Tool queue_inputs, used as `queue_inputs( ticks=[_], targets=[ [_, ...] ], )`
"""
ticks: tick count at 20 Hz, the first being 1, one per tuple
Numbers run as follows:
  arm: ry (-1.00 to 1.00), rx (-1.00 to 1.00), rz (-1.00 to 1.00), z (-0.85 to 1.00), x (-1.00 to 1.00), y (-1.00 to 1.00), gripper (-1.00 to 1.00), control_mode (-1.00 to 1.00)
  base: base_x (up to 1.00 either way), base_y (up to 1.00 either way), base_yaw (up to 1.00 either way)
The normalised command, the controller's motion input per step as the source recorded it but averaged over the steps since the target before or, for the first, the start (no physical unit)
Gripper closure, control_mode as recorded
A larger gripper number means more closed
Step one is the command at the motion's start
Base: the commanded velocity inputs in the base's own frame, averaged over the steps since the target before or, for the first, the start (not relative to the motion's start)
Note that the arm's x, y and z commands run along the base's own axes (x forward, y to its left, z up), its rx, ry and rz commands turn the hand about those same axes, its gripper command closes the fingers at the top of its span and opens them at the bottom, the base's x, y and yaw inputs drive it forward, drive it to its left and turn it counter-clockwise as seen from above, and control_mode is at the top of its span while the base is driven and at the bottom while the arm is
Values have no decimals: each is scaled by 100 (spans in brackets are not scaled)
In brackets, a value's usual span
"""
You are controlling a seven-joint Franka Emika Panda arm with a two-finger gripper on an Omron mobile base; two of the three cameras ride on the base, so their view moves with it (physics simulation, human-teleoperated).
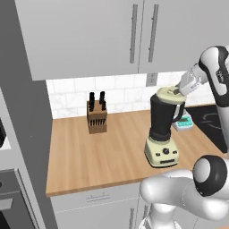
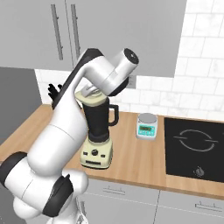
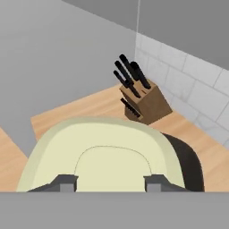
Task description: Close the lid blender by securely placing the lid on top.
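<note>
The blender (image 1: 162, 129) stands on the wooden counter, cream base with a black dial below a dark tapered jar (image 2: 97, 118) whose handle faces the cooktop. The pale cream-yellow lid (image 1: 169, 94) lies over the jar's mouth. In the hand view the lid (image 3: 107, 147) is very close, and a strip of the dark jar (image 3: 192, 165) shows past one side of it. My gripper (image 1: 178, 91) reaches the lid from the right, and its two fingertips (image 3: 67, 182) press on either side of the raised centre knob. In the right base view my forearm covers most of the gripper (image 2: 89, 92).
A wooden knife block (image 1: 97, 116) with black handles stands by the tiled back wall, left of the blender. A small teal-and-white scale (image 2: 146, 126) sits between the blender and the black cooktop (image 2: 194, 148). Wall cabinets (image 1: 112, 36) hang above the counter.
</note>
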Motion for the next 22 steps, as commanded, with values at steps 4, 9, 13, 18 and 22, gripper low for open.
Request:
queue_inputs(
  ticks=[4,9,13,18,22],
  targets=[
    [0,0,0,-1,24,16,100,-100,0,0,0],
    [0,0,0,0,20,19,100,-100,0,0,0],
    [0,0,0,-18,10,2,100,-100,0,0,0],
    [0,-1,0,-23,0,-20,100,-100,0,0,0],
    [0,0,0,-3,0,-16,100,-100,0,0,0]
  ],
)
